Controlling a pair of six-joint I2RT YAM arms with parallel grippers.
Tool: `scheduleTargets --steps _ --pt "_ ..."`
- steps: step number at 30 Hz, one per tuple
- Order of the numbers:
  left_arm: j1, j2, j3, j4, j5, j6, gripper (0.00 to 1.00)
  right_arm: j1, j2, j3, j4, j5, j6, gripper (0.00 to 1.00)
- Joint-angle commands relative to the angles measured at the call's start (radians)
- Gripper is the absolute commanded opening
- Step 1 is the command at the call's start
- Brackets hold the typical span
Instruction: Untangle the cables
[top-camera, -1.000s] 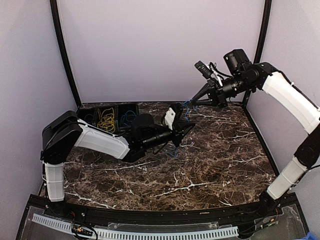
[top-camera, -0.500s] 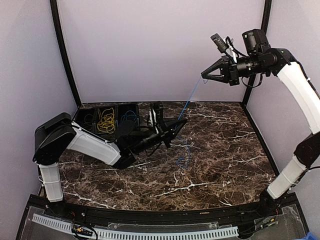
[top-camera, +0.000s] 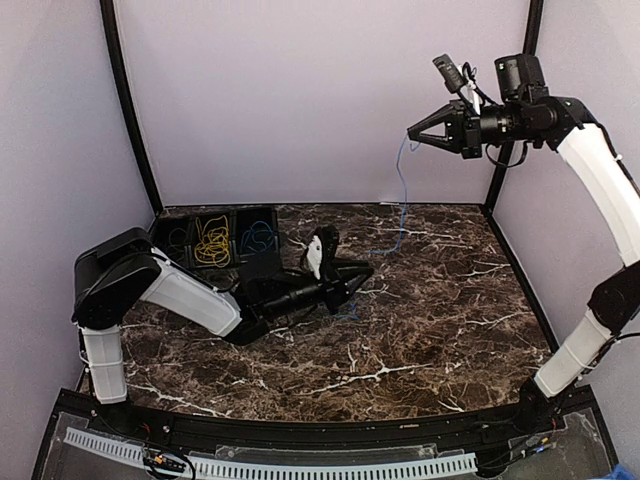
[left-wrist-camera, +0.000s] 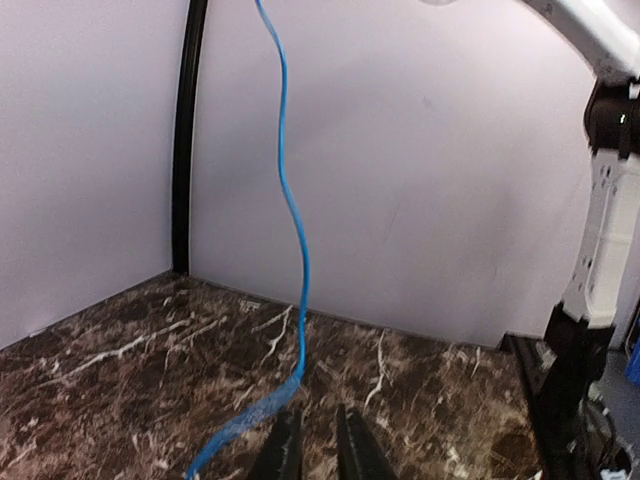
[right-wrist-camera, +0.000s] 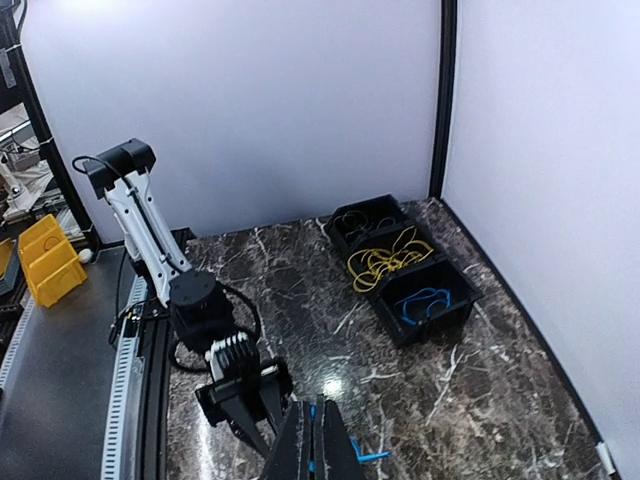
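My right gripper (top-camera: 411, 134) is raised high near the back right post, shut on the top end of a blue cable (top-camera: 402, 195). The cable hangs slack, and its lower part is still in the air by my left gripper. My left gripper (top-camera: 367, 268) is low over the middle of the table. In the left wrist view its fingers (left-wrist-camera: 284, 452) stand a narrow gap apart with nothing between them, and the blue cable (left-wrist-camera: 298, 300) passes just left of them. A yellow cable bundle (top-camera: 212, 241) and another blue cable (top-camera: 258, 237) lie in bin compartments.
A black bin (top-camera: 236, 262) with three compartments stands at the back left; its far-left compartment holds dark cables (top-camera: 180, 236). Grey walls and black corner posts (top-camera: 130, 110) close in the table. The right arm's white links (top-camera: 600, 190) rise along the right side.
The blue cable was taut between both grippers; now it is free of the left gripper and hangs slack from the right one. The left gripper has moved a little toward the front and parted slightly.
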Motion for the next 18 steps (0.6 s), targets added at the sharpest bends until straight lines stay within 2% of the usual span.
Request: scheduleTargets --steps 1,7,10,12,14,15,18 --pt "-0.002 0.04 -0.026 -0.164 0.008 0.014 0.21 -0.023 -0.063 0.01 0.16 -0.055 0.018 0.0" --pt "-0.001 0.037 -0.033 -0.154 0.008 0.017 0.04 -0.023 -0.062 0.008 0.166 -0.061 0.023 0.0" --pt "-0.003 0.022 -0.045 -0.148 -0.006 0.02 0.04 -0.024 -0.06 0.002 0.166 -0.062 0.021 0.0" --pt "-0.001 0.001 -0.066 -0.14 -0.03 0.019 0.09 -0.023 -0.063 -0.009 0.171 -0.063 0.023 0.0" --pt "-0.002 -0.026 -0.087 -0.123 -0.044 0.013 0.23 -0.024 -0.065 -0.027 0.178 -0.063 0.022 0.0" --pt "-0.002 -0.037 -0.094 -0.105 -0.049 0.012 0.34 -0.023 -0.067 -0.036 0.181 -0.061 0.021 0.0" --pt "-0.004 -0.09 -0.114 -0.087 -0.08 0.025 0.5 -0.023 -0.072 -0.059 0.187 -0.061 0.021 0.0"
